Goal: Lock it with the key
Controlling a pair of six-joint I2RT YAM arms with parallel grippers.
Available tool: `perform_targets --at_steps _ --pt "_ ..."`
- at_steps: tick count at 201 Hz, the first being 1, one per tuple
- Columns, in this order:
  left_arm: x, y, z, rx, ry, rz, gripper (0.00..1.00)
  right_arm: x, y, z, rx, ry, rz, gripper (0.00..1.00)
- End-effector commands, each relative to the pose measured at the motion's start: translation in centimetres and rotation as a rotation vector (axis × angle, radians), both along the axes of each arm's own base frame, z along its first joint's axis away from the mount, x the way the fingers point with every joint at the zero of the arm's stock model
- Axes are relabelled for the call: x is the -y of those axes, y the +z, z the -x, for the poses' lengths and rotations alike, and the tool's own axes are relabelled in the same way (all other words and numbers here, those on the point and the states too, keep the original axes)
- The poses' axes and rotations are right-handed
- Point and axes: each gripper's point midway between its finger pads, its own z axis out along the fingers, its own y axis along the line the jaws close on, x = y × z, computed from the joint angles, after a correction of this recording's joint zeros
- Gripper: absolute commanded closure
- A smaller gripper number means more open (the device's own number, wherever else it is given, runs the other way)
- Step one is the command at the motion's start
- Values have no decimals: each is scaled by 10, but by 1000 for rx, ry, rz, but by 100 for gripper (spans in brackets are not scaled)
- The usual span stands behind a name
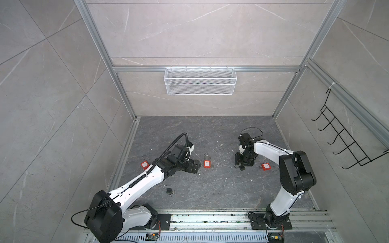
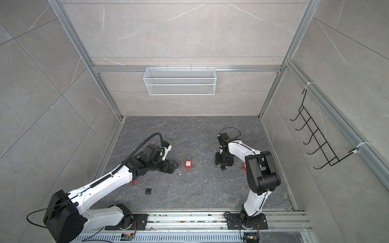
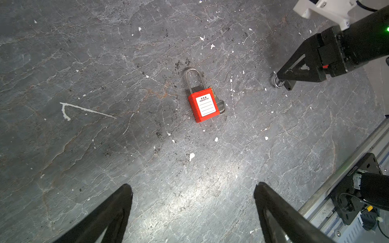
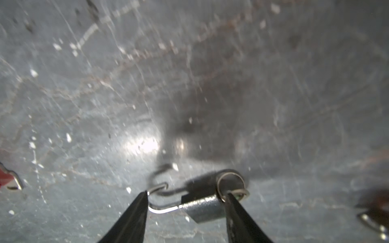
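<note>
The right gripper (image 4: 187, 193) clamps the small padlock (image 4: 202, 207) lengthwise (seemingly to squeeze it shut); the left gripper (image 3: 193, 185) hovers, jaws released.

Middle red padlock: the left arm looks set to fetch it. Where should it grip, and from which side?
Probably its red body, pinched across the two long side faces from straight above. It lies flat, label up; the thin shackle would likely slip. A key hugs one side, so the open left tool must straddle it.
</note>
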Motion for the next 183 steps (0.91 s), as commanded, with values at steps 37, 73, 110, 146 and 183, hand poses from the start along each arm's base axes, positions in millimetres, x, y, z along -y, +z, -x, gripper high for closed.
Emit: perform_targets --at_steps 37,73,110,146,183 --pt "6 11 -5 30 -6 21 7 -1 46 -7 108 105 -15 40" --pt "4 15 -5 46 -6 16 7 -14 83 -23 253 433 -30 41" --pt "-1 16 -3 67 -4 9 7 -19 84 15 367 1039 14 43" --pt "-3 16 -2 76 -7 2 7 3 53 25 295 1251 138 43" --pt "-5 16 0 79 -17 -10 7 3 32 15 266 1291 150 44"
